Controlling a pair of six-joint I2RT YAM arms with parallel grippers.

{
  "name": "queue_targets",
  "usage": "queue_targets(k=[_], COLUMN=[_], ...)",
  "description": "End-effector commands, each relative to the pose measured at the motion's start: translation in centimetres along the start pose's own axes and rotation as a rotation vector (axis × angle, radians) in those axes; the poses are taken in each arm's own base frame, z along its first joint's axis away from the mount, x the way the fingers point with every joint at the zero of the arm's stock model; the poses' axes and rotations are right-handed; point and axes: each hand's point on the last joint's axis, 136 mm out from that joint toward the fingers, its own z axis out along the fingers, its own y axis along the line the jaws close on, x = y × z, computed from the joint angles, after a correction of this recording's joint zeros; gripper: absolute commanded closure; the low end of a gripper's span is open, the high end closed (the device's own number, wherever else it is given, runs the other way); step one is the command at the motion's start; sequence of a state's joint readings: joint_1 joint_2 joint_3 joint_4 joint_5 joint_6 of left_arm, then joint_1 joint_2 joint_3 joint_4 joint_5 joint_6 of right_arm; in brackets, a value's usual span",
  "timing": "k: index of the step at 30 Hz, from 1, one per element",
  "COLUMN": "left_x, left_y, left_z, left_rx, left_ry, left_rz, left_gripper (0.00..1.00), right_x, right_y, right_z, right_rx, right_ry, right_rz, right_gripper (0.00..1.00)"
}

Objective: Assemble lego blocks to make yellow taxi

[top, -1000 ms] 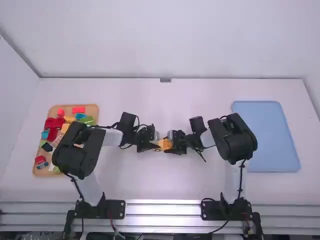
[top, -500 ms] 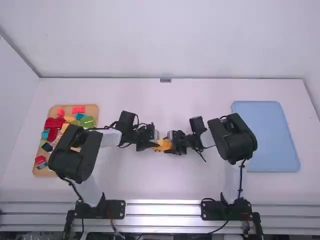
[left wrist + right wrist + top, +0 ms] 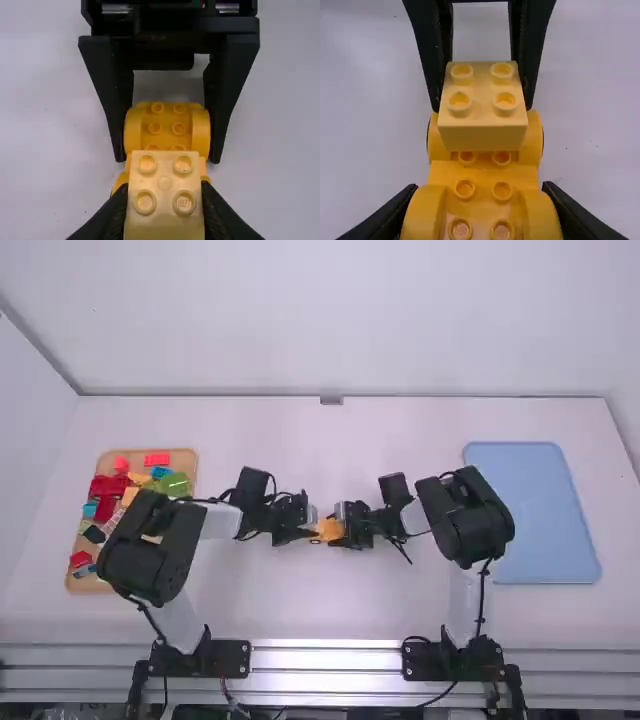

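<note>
In the high view, my left gripper [image 3: 309, 530] and right gripper [image 3: 346, 530] meet over the table's middle at the yellow car base [image 3: 330, 529]. In the left wrist view, my left gripper [image 3: 164, 192] is shut on a pale yellow block [image 3: 164, 200] with four studs on top. My right gripper [image 3: 480, 192] in the right wrist view is shut on the wheel-arch sides of the studded car base [image 3: 483, 172]. The pale block [image 3: 482, 95] is over the base's end nearer the left gripper; whether they are joined I cannot tell.
A wooden tray [image 3: 189, 458] with red, blue, green and yellow blocks stands at the left, partly under the left arm. A light blue tray [image 3: 530, 510] lies at the right, beyond the right arm's elbow.
The left arm's elbow has shifted slightly left and toward the base, uncovering more of the green block in the tray. The left gripper has moved only slightly. The right arm has stayed still.
</note>
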State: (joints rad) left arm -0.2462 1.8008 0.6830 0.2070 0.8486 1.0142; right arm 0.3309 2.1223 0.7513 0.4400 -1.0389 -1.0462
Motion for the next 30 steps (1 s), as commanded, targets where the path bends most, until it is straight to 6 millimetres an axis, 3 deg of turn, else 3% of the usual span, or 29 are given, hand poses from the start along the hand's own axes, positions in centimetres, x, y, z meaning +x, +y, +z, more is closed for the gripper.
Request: queue_targets(k=[1, 30], left_x=[-0.03, 0.58], left_y=[-0.57, -1.46], left_z=[0.06, 0.25], left_rx=[0.019, 0.053], left_ry=[-0.018, -0.002], left_rz=[-0.012, -0.053], left_gripper=[0.98, 0.98], right_x=[0.46, 0.42], right_y=[0.3, 0.8], right_z=[0.23, 0.53], right_rx=[-0.008, -0.026], right_ry=[0.011, 0.014], right_rz=[0.008, -0.009], right_gripper=[0.5, 0.49])
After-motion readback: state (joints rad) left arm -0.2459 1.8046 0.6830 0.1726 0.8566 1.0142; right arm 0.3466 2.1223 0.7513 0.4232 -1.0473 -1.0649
